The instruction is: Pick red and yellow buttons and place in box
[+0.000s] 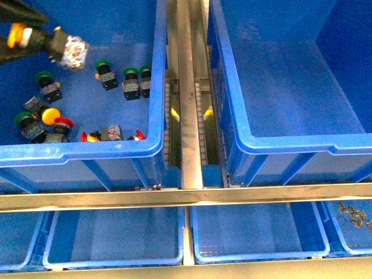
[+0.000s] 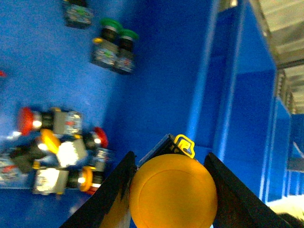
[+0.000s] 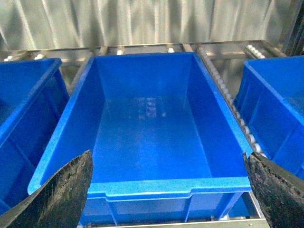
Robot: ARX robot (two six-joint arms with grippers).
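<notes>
My left gripper (image 1: pixel 35 38) is shut on a yellow button (image 1: pixel 16 36) and holds it above the far left of the left crate. In the left wrist view its round yellow cap (image 2: pixel 173 195) sits between the black fingers (image 2: pixel 111 194). Below lie more buttons: a yellow one (image 1: pixel 50 114), a red one (image 1: pixel 63 123) and another red one (image 1: pixel 138 135). The wrist view shows a red cap (image 2: pixel 26 119) and a yellow cap (image 2: pixel 49 140). The box (image 1: pixel 302 142) stands at the right, empty. My right gripper (image 3: pixel 168 190) is open, out of the overhead view.
Green-capped switches (image 1: pixel 131 72) lie among the buttons in the left crate (image 1: pixel 157 87). A metal rail (image 1: pixel 189 116) runs between the crates. A metal bar (image 1: pixel 186 196) crosses the front. Shallower blue trays (image 1: pixel 116 238) sit below; one holds small metal parts (image 1: pixel 354 215).
</notes>
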